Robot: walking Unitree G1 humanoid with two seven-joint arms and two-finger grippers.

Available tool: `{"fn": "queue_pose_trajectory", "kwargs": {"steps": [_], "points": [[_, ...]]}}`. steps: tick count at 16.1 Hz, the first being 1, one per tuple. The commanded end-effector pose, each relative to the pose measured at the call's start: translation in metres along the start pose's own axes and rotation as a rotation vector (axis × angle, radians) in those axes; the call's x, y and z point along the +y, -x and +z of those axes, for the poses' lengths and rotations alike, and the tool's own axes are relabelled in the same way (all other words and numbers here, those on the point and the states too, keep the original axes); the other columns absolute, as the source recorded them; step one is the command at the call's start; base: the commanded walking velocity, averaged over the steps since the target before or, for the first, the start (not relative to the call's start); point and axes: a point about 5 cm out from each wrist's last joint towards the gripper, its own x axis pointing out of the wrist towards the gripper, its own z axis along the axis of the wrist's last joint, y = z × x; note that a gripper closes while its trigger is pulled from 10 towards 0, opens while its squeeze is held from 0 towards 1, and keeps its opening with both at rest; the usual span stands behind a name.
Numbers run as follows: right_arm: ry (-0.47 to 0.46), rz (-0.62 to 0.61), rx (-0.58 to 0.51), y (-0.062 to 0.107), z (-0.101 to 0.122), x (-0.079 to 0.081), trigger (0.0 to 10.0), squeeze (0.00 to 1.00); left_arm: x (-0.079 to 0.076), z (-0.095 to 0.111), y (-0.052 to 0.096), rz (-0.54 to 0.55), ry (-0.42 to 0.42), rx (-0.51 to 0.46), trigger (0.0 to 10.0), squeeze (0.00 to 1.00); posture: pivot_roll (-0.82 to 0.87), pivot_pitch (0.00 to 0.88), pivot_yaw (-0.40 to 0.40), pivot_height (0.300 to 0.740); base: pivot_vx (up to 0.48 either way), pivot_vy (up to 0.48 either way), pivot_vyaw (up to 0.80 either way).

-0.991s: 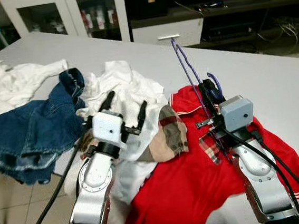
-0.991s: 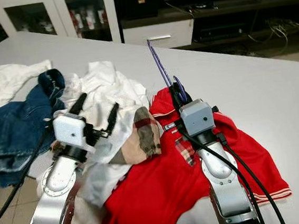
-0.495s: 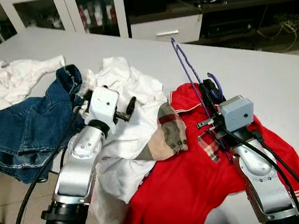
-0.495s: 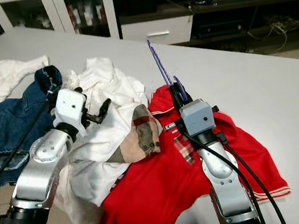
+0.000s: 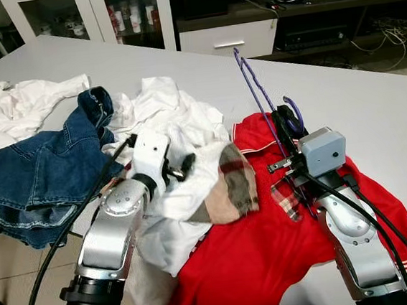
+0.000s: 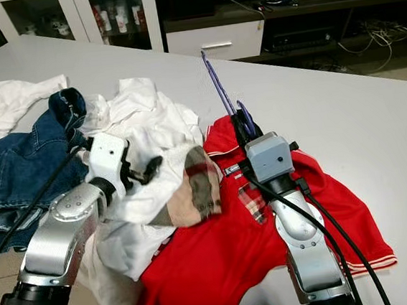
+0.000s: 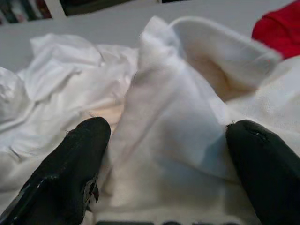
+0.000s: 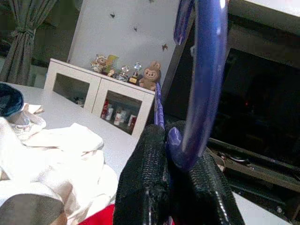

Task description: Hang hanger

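Right gripper point(image 5: 285, 119) clamped on purple hanger point(image 5: 258, 101) over red shirt point(image 5: 262, 240), left gripper point(image 7: 164, 154) spread wide around white shirt point(image 7: 173, 122) on table point(image 5: 373, 114)

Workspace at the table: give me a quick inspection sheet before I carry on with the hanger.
Surface: grey table, clothes heaped on its near side.
Job's things: purple hanger standing upright in the right gripper; red shirt lying under it.
Clutter: white shirt, plaid-lined garment, jeans, white garment.
Grippers: left gripper open, fingers astride a fold of the white shirt; right gripper shut on the hanger.
Cables: black cables along both arms.
Surroundings: glass-door cabinet, dark media shelf.
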Motion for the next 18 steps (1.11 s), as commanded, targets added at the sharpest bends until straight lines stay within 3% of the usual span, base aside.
{"fn": "queue_pose_trajectory", "kwargs": {"steps": [1, 18], "points": [[0.008, -0.015, -0.007, -0.0038, 0.0011, -0.0048, 10.0, 0.00, -0.0021, -0.0033, -0.0004, -0.029, 0.015, 0.022, 0.0, 0.00, 0.07, 0.016, 0.027, 0.740, 0.000, 0.000, 0.00], [0.008, -0.015, -0.007, -0.0039, 0.0011, -0.0049, 10.0, 0.00, -0.0031, -0.0038, -0.0002, -0.043, 0.023, 0.025, 0.0, 0.00, 0.07, 0.016, 0.027, 0.740, 0.000, 0.000, 0.00]]}}
